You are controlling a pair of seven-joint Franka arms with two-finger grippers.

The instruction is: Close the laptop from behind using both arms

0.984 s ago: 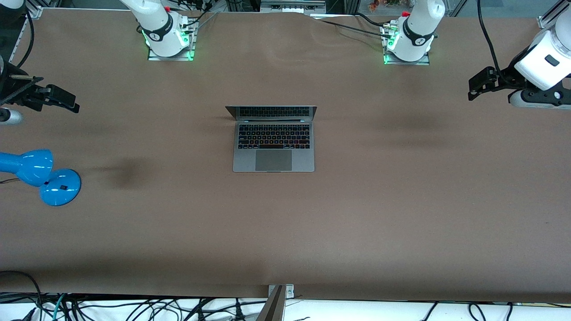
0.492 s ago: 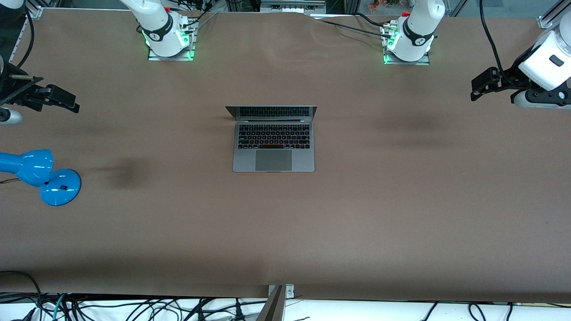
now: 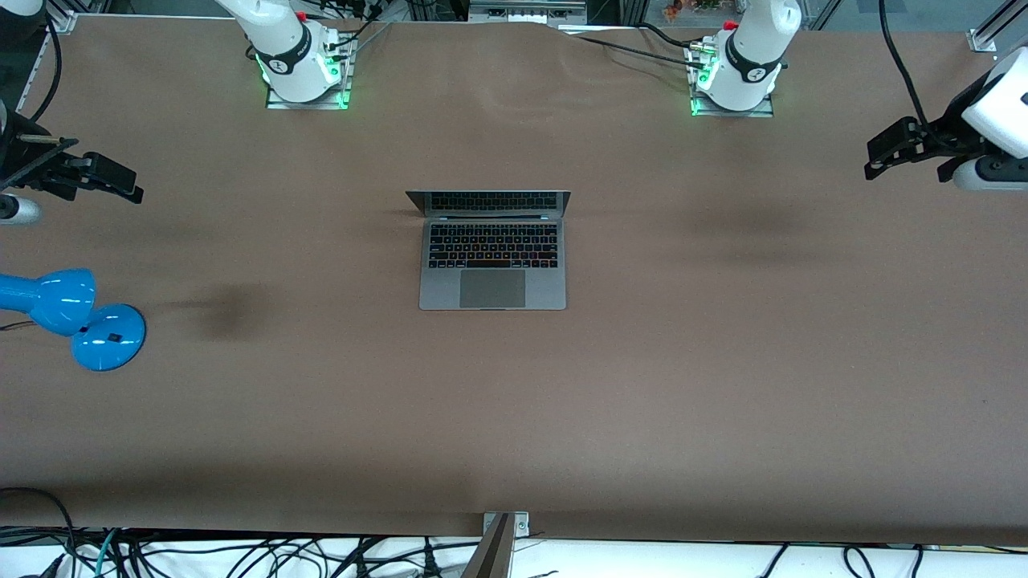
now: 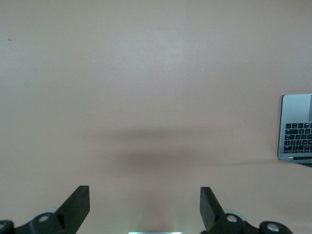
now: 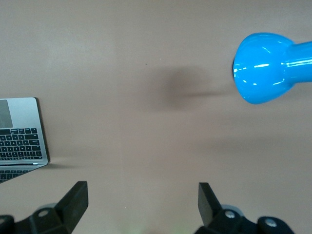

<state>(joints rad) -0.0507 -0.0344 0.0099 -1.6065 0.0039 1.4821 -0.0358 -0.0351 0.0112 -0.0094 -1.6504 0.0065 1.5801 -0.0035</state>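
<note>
Laptop [image 3: 492,250] sits open mid-table, between the two arm bases and nearer the front camera than both, nothing touching it. Toward the right arm's end, the right gripper [image 3: 112,183] hangs over bare table with fingers [image 5: 73,200] spread wide; a blue desk lamp [image 3: 68,315] stands nearby. The grey deck shows black keys and a large trackpad, its lid raised. At the left arm's end, the left gripper [image 3: 887,152] hangs wide open too.
</note>
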